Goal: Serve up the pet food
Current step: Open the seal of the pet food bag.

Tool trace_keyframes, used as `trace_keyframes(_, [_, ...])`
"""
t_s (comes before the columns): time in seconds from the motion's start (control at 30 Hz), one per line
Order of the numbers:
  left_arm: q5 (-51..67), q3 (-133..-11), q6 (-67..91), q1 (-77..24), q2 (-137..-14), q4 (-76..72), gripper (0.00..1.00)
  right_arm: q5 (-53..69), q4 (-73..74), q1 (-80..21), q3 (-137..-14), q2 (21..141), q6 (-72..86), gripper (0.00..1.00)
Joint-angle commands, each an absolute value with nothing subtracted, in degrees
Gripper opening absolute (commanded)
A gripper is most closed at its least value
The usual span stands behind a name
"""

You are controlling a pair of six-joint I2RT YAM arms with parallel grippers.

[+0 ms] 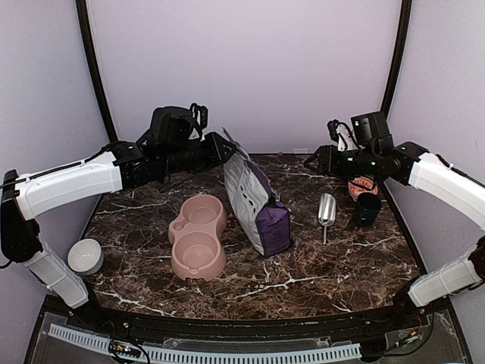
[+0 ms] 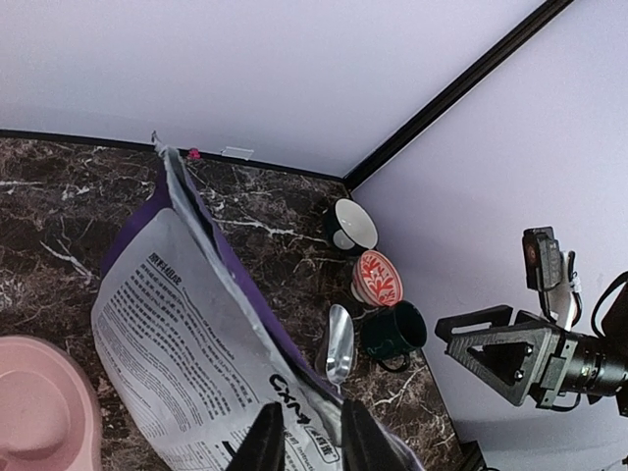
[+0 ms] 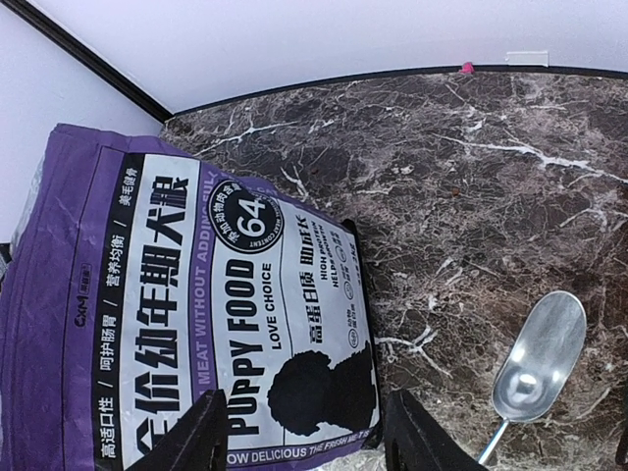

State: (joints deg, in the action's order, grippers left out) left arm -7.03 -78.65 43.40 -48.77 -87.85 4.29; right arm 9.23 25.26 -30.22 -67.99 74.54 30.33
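No kibble shows in any view. The purple-and-white printed bag (image 1: pixel 254 199) stands mid-table, leaning, and also shows in the left wrist view (image 2: pixel 196 334) and the right wrist view (image 3: pixel 196 324). The pink double bowl (image 1: pixel 198 235) lies empty to its left. A metal scoop (image 1: pixel 326 211) lies to the right of the bag. My left gripper (image 1: pixel 226 147) is by the bag's top corner; its fingers (image 2: pixel 263 444) stand narrowly apart with nothing between them. My right gripper (image 1: pixel 312 161) hovers at the back right; its fingers (image 3: pixel 208 434) are half open and empty.
A dark green mug (image 1: pixel 367 209) and a red patterned bowl (image 1: pixel 362 184) stand at the right edge, below my right arm. A white-lined cup (image 2: pixel 351 224) stands behind them. A white bowl (image 1: pixel 86 255) sits at the table's left edge. Walls close in the back and sides.
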Motion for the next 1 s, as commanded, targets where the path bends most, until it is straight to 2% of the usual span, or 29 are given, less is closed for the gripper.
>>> trace_keyframes(0.0, [-5.86, -79.06, 43.05, -48.96, -88.95, 3.30, 0.23, 10.62, 22.76, -29.90, -67.49, 73.38, 30.15, 0.54])
trace_keyframes(0.33, [-3.08, -80.42, 43.85, -48.96, -91.64, 5.33, 0.21, 11.57, 22.37, -29.93, -67.48, 74.00, 30.14, 0.54])
trace_keyframes(0.53, [-3.24, -80.68, 43.42, -48.96, -91.26, 4.95, 0.32, 12.17, 22.45, -29.95, -67.85, 74.33, 29.84, 0.54])
trace_keyframes(0.7, [-3.09, -81.74, 43.38, -48.96, -90.79, 4.81, 0.36, 13.09, 22.33, -29.95, -68.05, 74.66, 29.77, 0.54])
trace_keyframes(0.97, [-1.43, -85.07, 43.32, -48.96, -92.54, 6.03, 0.37, 13.99, 22.15, -30.13, -68.37, 75.38, 29.79, 0.54])
